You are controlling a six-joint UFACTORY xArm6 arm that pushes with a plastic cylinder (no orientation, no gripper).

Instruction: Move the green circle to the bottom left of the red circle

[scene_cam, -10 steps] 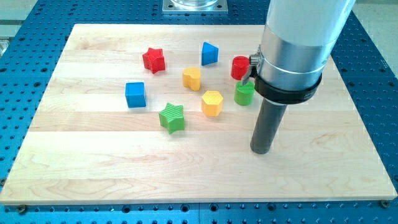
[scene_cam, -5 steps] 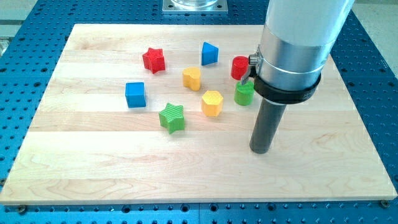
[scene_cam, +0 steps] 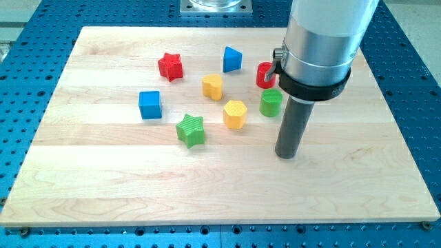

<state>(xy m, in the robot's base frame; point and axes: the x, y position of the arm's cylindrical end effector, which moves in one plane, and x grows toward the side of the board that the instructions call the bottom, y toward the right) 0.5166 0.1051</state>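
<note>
The green circle (scene_cam: 270,102) stands on the wooden board (scene_cam: 103,165) right of centre. The red circle (scene_cam: 264,74) is just above it, partly hidden by the arm's metal body. My tip (scene_cam: 286,154) rests on the board below and slightly right of the green circle, about a block's width away and not touching it.
A yellow hexagon (scene_cam: 235,114) lies just left of the green circle, with a yellow block (scene_cam: 213,87) above it. A green star (scene_cam: 191,130), blue cube (scene_cam: 149,105), red star (scene_cam: 170,67) and blue block (scene_cam: 232,59) lie further left or up.
My tip has shifted slightly to the view's left and up, closer to the green circle. The blocks have not moved.
</note>
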